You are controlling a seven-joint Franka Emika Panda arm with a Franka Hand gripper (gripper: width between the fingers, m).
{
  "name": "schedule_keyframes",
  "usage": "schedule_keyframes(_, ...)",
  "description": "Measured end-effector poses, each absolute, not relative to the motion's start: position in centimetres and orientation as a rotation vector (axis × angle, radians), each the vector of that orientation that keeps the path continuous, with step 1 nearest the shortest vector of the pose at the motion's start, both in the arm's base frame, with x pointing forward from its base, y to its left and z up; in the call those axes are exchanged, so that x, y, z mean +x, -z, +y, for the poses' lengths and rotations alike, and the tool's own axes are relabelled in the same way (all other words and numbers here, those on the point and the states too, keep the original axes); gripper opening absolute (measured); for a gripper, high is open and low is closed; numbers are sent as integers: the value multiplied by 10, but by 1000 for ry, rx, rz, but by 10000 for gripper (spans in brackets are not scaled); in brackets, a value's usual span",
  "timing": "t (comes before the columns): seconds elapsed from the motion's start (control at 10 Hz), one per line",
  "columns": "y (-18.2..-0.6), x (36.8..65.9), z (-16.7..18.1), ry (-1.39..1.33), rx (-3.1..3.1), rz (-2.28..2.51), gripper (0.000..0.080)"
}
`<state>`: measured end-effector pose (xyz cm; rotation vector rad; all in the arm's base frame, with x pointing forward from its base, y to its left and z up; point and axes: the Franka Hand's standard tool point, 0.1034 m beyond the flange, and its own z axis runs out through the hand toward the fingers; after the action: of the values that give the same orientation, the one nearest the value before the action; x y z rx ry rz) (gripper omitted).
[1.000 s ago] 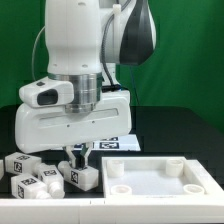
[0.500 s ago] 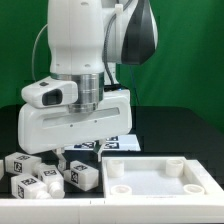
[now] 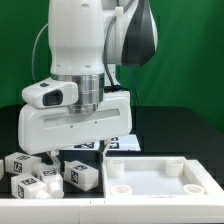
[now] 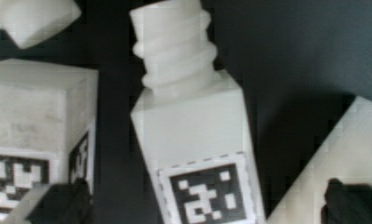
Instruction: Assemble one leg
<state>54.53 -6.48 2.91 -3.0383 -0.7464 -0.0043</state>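
Currently, on my screen the black worktop (image 3: 178, 133) carries everything, and the white arm (image 3: 85, 50) fills most of the exterior view, its wrist hanging low over the near part of the worktop towards the exterior view's left. On the exterior view's right, near the camera, lies the large flat white panel (image 3: 160, 180) with round holes at its corners. Farther back, partly hidden behind the arm, I can see the marker board (image 3: 128, 143) lying flat.

The leg (image 3: 82, 173) lies on the worktop just beside the panel's left edge, with a narrow dark gap between them. In the wrist view it (image 4: 192, 130) runs lengthwise through the middle of the picture, a tag on its upper face and a ribbed peg at its far end. More white tagged blocks (image 3: 30, 172) are clustered to the leg's left, one of them close alongside it.

The tool (image 4: 201, 198) is spread wide. Its dark fingertips (image 4: 352, 195) show at either side of the leg, both apart from it, so it grips nothing.
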Motion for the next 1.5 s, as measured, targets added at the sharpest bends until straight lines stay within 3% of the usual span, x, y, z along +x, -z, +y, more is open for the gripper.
schedule_keyframes(1.3,-30,545,-60,20,-3038,-765,649)
schedule_keyframes(1.5,-38,547,-62,35,-2983,-977,649)
